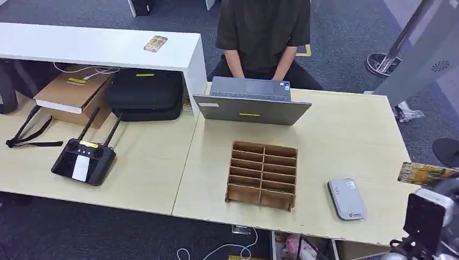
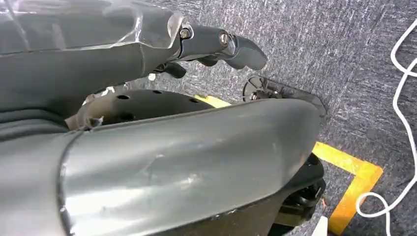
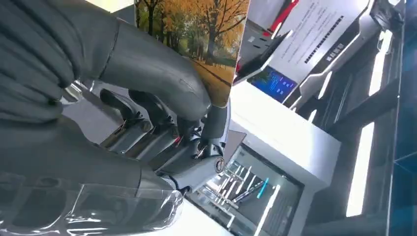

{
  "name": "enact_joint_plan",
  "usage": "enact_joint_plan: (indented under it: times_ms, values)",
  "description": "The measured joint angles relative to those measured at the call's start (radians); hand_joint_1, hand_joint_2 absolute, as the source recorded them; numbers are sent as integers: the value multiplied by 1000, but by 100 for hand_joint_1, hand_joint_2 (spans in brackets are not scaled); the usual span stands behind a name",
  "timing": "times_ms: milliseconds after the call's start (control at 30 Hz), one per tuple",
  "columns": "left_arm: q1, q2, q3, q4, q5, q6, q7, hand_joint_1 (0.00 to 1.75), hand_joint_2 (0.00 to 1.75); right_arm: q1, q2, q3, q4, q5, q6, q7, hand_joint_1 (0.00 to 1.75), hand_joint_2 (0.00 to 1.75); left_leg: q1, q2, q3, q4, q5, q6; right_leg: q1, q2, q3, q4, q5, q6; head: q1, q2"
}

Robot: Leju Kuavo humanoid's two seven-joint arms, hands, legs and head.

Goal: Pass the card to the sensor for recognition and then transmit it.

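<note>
Your right hand [image 3: 147,128] has its fingers [image 3: 162,83] clamped on the card [image 3: 206,34], thumb across its face. The card sits out past the table [image 1: 346,130] edge, well apart from the grey sensor [image 1: 346,199]. With so little card inside the pinch, I judge a quick swing could twist or drop it. It shows an autumn tree print. Your left hand [image 2: 216,44] hangs empty, fingers held open.

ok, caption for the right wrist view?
Right hand pinches a card printed with autumn trees.
</note>
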Motion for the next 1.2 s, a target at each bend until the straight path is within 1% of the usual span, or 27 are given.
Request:
enact_joint_plan:
  times_ms: [133, 500, 533, 567, 600, 700, 833, 1200]
  values:
    - [-9, 0, -4, 2, -3, -16, 0, 0, 0, -90, 2, 35, 51, 19, 49, 45, 175, 175, 0, 1, 1, 0, 0, 0, 0, 1, 0, 0, 0, 0, 0, 0]
    - [-10, 0, -5, 2, -4, -17, 0, 0, 0, -102, 3, 40, 60, 22, 56, 50, 175, 175, 0, 1, 1, 0, 0, 0, 0, 1, 0, 0, 0, 0, 0, 0]
    - [-23, 2, -16, 12, -14, -24, 0, 0, 0, -213, 6, 71, 148, 30, 108, 84, 175, 175, 0, 1, 1, 0, 1, -1, 0, 1, 0, 1, 1, 0, 0, 0]
    - [-44, 7, -60, 31, -36, -38, 10, 0, 0, -476, 25, 109, 444, 68, 151, 139, 175, 175, 0, 1, 1, 0, 2, -1, 0, 2, 0, 1, 2, -1, 0, 0]
    - [-46, 8, -66, 32, -39, -39, 11, 0, 0, -510, 30, 114, 492, 77, 150, 148, 175, 175, 0, 1, 1, 0, 2, -1, 0, 1, 0, 1, 2, -1, 0, 0]
    - [-51, 9, -89, 34, -46, -38, 19, 0, 0, -598, 42, 119, 603, 104, 150, 167, 175, 175, 0, 1, 1, 0, 2, -1, 0, 1, 0, 1, 2, -1, 0, 0]
    - [-63, 9, -117, 35, -55, -29, 34, 0, 0, -678, 59, 123, 721, 144, 152, 187, 175, 175, 0, 0, 1, 0, 2, -1, 0, 1, 0, 1, 1, -1, 0, 0]
    - [-81, 13, -178, 35, -65, -28, 64, 0, 0, -802, 77, 130, 899, 231, 165, 220, 175, 175, 0, -1, 0, 0, 2, -1, 0, 1, 0, 1, 1, -1, 0, 0]
